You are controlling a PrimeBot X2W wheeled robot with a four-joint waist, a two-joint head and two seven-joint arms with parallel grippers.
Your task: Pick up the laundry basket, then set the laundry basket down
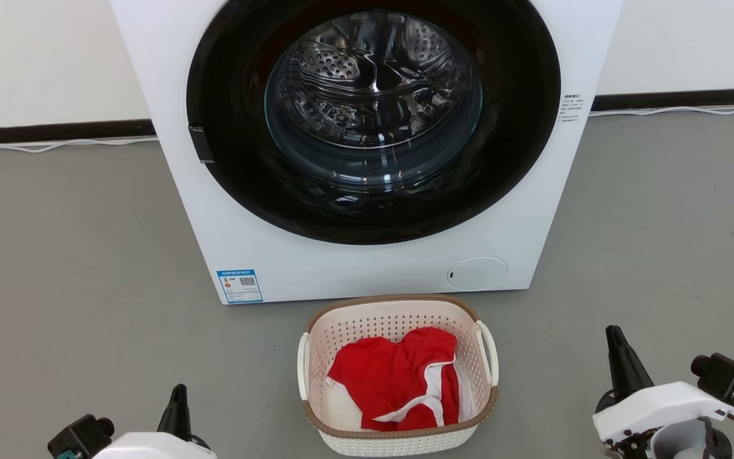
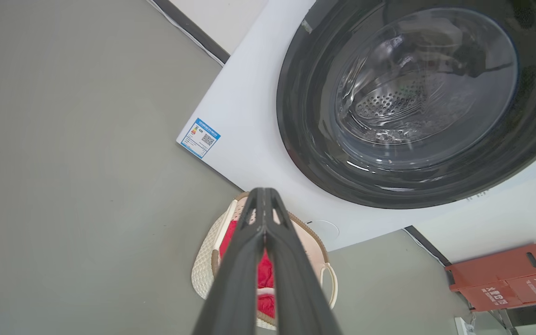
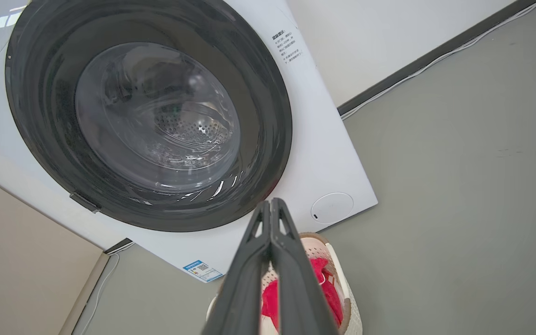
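both grippers sit low in the head view, nearest the lens: left gripper [image 1: 179,394] at lower left, right gripper [image 1: 615,339] at lower right, each well apart from the basket. in the wrist views each pair of fingers lies pressed together along its length, so the jaws are closed on nothing.

laundry basket [image 1: 399,441] stands upright on the grey floor [image 1: 74,255] between the two grippers, just in front of the washer [image 1: 341,268]. cannot tell whether its far rim touches the washer front. inside lies a crumpled red garment [image 1: 399,376] with white trim.

handling, judged: thin perforated plastic plus one garment, so light. walls likely flex if squeezed, and smooth plastic may slip under narrow fingers. best hold looks like the two white loops, left handle [image 1: 303,366] and right handle [image 1: 489,350], one per gripper, with the jaws opened first and then closed across each loop. lift level, or the basket tips and the cloth slides.

farther off, the washer door [image 1: 373,115] looks shut, with the steel drum visible through the glass. behind are a pale wall, a dark baseboard and a white cable [image 1: 55,145] along the floor.
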